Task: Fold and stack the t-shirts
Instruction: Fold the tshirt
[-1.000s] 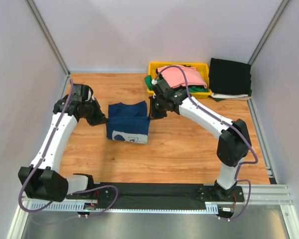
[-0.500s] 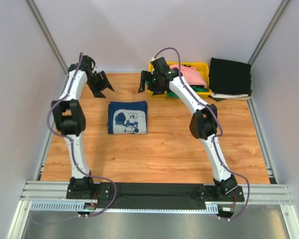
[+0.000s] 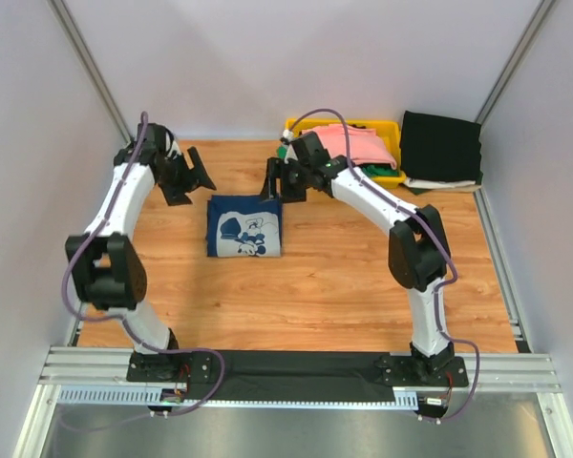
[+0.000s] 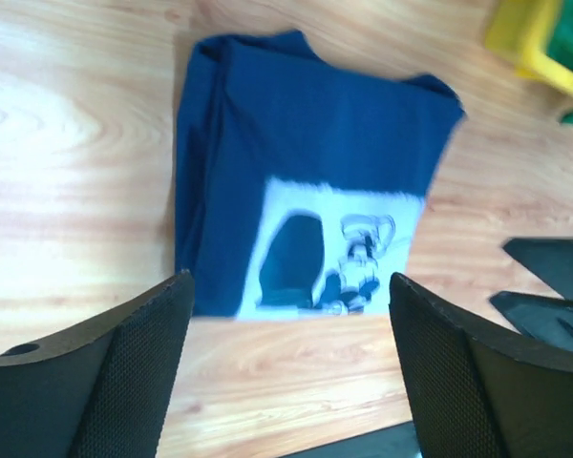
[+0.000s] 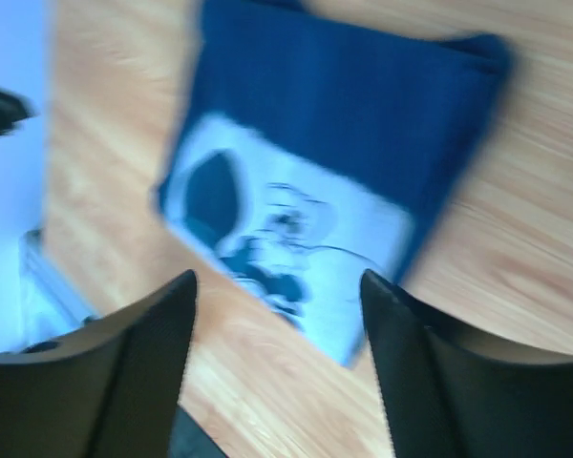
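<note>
A navy blue t-shirt [image 3: 245, 227] lies folded into a small rectangle on the wooden table, its white printed graphic facing up. The left wrist view shows it [image 4: 306, 181] just beyond my left gripper [image 4: 291, 286], which is open and empty. My left gripper [image 3: 193, 183] hovers off the shirt's far left corner. My right gripper [image 3: 272, 183] hangs over the far right corner, open with nothing in it [image 5: 277, 281], the shirt [image 5: 344, 124] below. A pink t-shirt [image 3: 349, 143] and a green one [image 3: 286, 155] lie in the bin. A folded black t-shirt [image 3: 441, 145] sits at the back right.
The yellow plastic bin [image 3: 387, 126] stands at the back of the table, right of centre, close behind my right gripper. Grey walls and metal posts close in the table on three sides. Bare wood stretches between the navy shirt and the arm bases.
Both grippers let go of the navy shirt and opened. They rose towards the back, then came down again near its far corners. The shirt now lies flatter, graphic fully up.
</note>
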Motion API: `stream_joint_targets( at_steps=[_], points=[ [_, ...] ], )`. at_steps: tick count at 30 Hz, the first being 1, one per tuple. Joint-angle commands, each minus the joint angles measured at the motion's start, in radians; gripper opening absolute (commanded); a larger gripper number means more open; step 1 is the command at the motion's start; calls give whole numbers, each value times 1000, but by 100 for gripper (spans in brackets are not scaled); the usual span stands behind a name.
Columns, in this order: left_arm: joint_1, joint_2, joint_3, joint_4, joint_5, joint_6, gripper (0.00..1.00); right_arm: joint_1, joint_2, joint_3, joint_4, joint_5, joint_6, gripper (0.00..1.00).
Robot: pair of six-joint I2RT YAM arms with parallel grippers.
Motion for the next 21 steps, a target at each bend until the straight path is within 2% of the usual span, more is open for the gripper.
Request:
stream_joint_targets(
  at_steps=[1, 2, 4, 8, 10, 11, 14, 18, 21],
  points=[
    [-45, -167, -164, 169, -37, 21, 83, 32, -33, -94, 237, -230, 58, 66],
    [-51, -204, -250, 202, -16, 1, 76, 35, -31, -123, 272, -256, 77, 57],
    [-77, -221, -339, 315, 82, -25, 63, 35, -13, -181, 385, -319, 139, 49],
    [-139, -156, -488, 462, 153, -99, 58, 36, 36, -313, 538, -337, 218, 45],
    [-145, -114, -537, 515, 185, -150, 51, 36, 62, -355, 587, -330, 235, 41],
    [-145, -83, -551, 513, 167, -156, 50, 38, 65, -384, 598, -322, 232, 41],
    [-134, -36, -596, 463, -4, -163, 48, 33, 65, -499, 601, -258, 209, 40],
    [-121, -69, -596, 403, -74, -154, 46, 29, 68, -643, 703, -230, 235, 37],
    [-122, -86, -538, 339, -105, -133, 48, 39, 35, -682, 728, -229, 249, 37]
  ],
)
